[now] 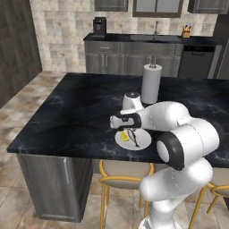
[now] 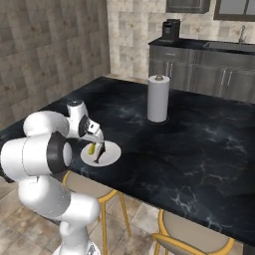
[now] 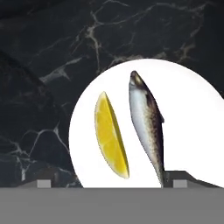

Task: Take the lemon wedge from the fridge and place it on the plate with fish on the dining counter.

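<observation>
The lemon wedge (image 3: 111, 135) is seen lying on the plate (image 3: 188, 127), just beside the fish (image 3: 148, 124) and apart from it by a thin strip of white. In the hand view the gripper's (image 3: 109, 183) two finger tips (image 3: 43, 183) are shown spread wide at the bottom, one off each side of the wedge, with nothing held between them. From the left base view the gripper (image 1: 123, 126) is pictured hanging over the plate (image 1: 141, 142), and the wedge (image 1: 125, 136) is visible as a yellow speck under it; the right base view shows the gripper (image 2: 97, 147) low over the plate (image 2: 112, 154) too.

The plate is set close to the near edge of the counter (image 1: 67, 112), above a stool (image 1: 125, 176) with a tan seat and yellow legs. A paper towel roll (image 1: 151, 83) is stood upright on the marble behind the plate, well apart from it; it is the one tall thing near the arm's reach. To the left of the plate and beyond the roll the black top is shown bare.

Across the floor, the wall counter is lined with grey cabinets (image 1: 116, 58), a coffee machine (image 1: 99, 26), a knife block (image 1: 186, 31) and a dark dishwasher (image 1: 197, 60). A second stool (image 2: 191, 239) is caught at the counter's edge in the right base view.
</observation>
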